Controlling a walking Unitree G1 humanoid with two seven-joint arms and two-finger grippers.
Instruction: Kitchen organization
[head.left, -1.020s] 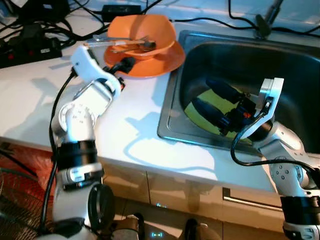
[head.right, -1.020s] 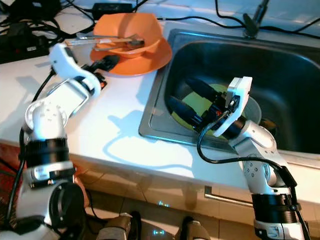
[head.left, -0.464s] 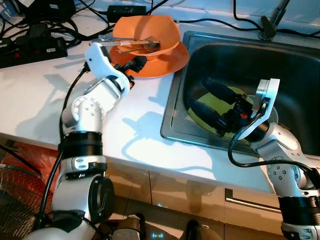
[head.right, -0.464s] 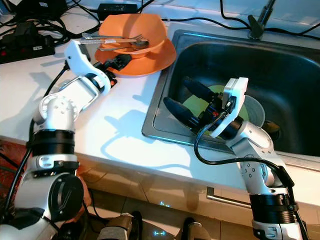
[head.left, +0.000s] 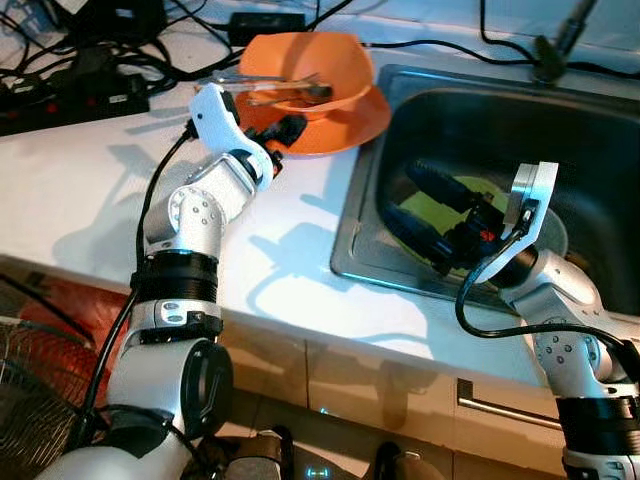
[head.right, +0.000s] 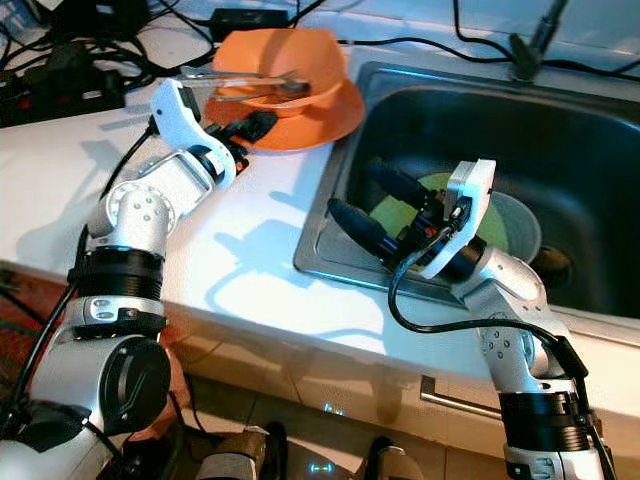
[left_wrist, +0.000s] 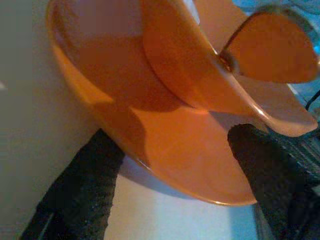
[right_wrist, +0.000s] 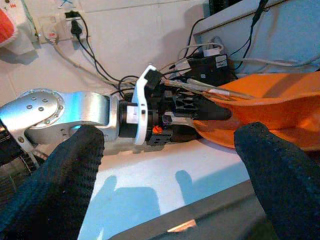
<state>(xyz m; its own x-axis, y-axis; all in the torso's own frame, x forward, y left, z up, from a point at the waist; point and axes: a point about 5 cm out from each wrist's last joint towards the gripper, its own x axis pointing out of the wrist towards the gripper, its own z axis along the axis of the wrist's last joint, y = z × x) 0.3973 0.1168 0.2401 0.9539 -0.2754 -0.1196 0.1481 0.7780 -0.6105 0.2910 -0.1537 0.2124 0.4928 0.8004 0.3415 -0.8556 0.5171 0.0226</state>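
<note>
The left gripper (head.left: 285, 128) is shown at the near rim of an orange plate (head.left: 345, 125), its two black fingers (left_wrist: 85, 185) spread, one to either side of the plate's edge; whether either finger touches the rim cannot be told. Just beyond the gripper, an orange bowl (head.left: 325, 62) is seen standing on the plate, and metal cutlery (head.left: 275, 88) is laid across the bowl's mouth. Plate and bowl are set on a white countertop (head.left: 120, 190), close beside the edge of the sink (head.left: 350, 235) toward the robot's right. Farther out, behind the plate, black cables and a power strip (head.left: 75, 95) are spread over the counter's rear part.

The right gripper (head.right: 375, 205) is held above the steel sink, its fingers (right_wrist: 65, 175) parted wide with nothing between them, and it is pointed toward the counter and the left arm. Directly beneath and behind this gripper a yellow-green plate (head.left: 450, 200) is seen lying in the basin, partly covered by the fingers; the two are not in contact. A pale grey dish (head.right: 520, 225) is seen under the plate's far side. Beyond it, at the sink's rear rim, the dark base of a tap (head.left: 545, 45) is visible. In the right wrist view the left arm's silver forearm (right_wrist: 65, 112) is seen reaching to the orange plate across the white counter.
</note>
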